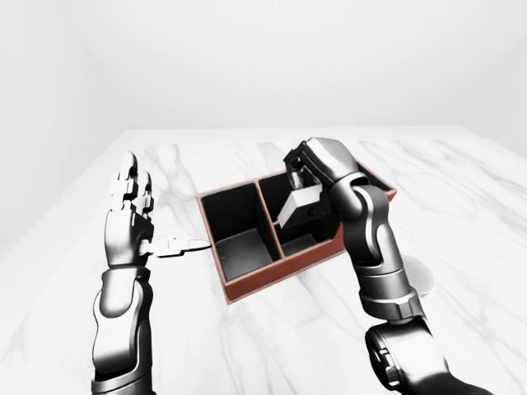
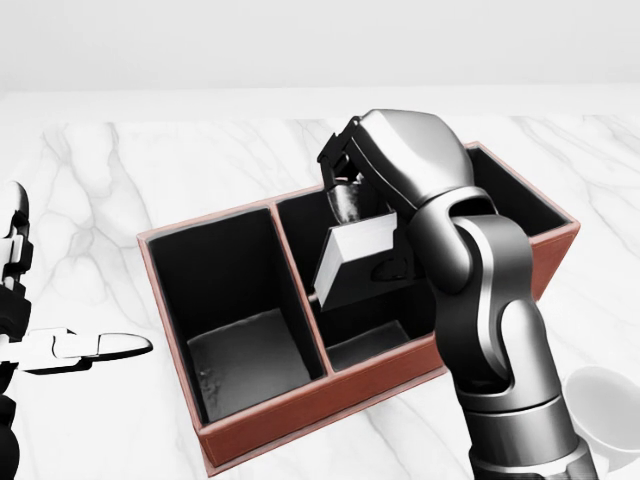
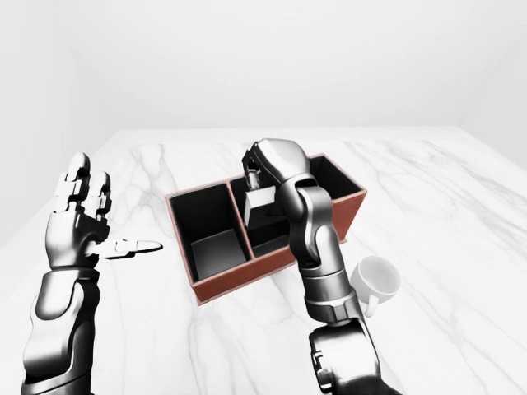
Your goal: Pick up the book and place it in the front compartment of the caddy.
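Note:
The caddy [image 2: 300, 405] is a red-brown box with black compartments, lying across the middle of the head view. My right hand [image 2: 352, 222] is shut on the book [image 2: 355, 262], a pale grey block. It holds the book tilted, one corner down, above the divider between the two small middle compartments. The book's lower edge hangs over the lower middle compartment [image 2: 368, 345], clear of its floor. My left hand [image 1: 156, 214] stands open and upright, left of the caddy, with its thumb pointing at the caddy's left wall. It holds nothing.
The caddy rests on a white marble table [image 2: 150, 170]. A white mug [image 3: 375, 280] stands to the right of my right forearm, near the caddy's lower right corner. The caddy's large left compartment [image 2: 240, 350] holds nothing.

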Available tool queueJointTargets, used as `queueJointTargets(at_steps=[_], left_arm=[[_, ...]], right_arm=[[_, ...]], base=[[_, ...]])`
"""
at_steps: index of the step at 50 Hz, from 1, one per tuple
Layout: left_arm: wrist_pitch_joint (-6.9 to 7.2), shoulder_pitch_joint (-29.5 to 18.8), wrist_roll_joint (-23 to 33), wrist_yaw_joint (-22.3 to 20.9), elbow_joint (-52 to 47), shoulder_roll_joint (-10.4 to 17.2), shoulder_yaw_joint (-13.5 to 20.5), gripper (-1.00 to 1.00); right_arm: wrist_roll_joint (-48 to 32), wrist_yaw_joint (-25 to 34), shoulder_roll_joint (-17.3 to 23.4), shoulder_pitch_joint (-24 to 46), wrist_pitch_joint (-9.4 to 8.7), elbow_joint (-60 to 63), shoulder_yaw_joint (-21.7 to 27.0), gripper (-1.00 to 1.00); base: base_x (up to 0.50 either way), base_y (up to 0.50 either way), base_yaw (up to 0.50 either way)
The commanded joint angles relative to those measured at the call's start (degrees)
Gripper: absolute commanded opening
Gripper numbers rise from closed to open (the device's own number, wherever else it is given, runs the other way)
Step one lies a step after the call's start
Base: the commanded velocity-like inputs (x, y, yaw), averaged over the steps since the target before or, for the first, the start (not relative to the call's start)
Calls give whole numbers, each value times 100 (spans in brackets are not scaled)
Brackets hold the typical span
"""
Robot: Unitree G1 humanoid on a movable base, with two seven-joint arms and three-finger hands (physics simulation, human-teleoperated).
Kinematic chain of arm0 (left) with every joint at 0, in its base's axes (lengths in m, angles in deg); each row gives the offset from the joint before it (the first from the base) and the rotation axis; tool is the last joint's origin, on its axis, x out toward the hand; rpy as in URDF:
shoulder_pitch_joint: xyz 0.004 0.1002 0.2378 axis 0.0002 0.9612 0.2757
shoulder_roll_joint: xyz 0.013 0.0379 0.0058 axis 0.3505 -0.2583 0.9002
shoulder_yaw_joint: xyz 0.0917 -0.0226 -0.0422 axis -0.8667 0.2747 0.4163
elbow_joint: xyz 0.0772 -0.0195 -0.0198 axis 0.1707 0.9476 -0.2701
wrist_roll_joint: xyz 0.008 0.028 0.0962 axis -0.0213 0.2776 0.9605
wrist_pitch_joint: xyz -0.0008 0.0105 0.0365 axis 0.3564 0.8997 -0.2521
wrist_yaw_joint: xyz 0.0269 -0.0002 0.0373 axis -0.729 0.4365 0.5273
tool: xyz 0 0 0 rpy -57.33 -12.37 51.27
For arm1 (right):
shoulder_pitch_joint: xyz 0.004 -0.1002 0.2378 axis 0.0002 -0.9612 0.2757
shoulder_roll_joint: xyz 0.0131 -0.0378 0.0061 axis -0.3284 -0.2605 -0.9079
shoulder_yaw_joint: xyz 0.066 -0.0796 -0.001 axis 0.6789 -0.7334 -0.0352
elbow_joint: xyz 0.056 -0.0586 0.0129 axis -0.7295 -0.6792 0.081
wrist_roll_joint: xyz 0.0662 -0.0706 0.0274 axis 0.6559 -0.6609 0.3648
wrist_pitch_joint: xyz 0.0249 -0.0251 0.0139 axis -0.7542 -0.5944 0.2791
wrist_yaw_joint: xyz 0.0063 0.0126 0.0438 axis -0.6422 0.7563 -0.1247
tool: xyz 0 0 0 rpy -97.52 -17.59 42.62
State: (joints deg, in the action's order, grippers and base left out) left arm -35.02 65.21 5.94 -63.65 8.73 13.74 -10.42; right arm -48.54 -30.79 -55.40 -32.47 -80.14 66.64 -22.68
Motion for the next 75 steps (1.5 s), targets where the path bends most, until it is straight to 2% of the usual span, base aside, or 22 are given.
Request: queueJointTargets(at_steps=[1, 50, 63, 75], left_arm=[[0, 6, -1, -1, -8, -2, 1, 100], [0, -21, -17, 8, 1, 16, 22, 100], [0, -33, -26, 13, -5, 23, 27, 100], [0, -18, -23, 10, 2, 22, 29, 100]], right_arm=[[-58, -303, 49, 319, 0, -443, 48, -100], [80, -1042, 76, 1581, 0, -2563, -20, -100], [178, -1690, 92, 2024, 398, -3763, -53, -100], [190, -1970, 69, 2228, 513, -4281, -83, -100]], base=[[0, 0, 0], [0, 0, 0], [0, 0, 0], [0, 0, 0]])
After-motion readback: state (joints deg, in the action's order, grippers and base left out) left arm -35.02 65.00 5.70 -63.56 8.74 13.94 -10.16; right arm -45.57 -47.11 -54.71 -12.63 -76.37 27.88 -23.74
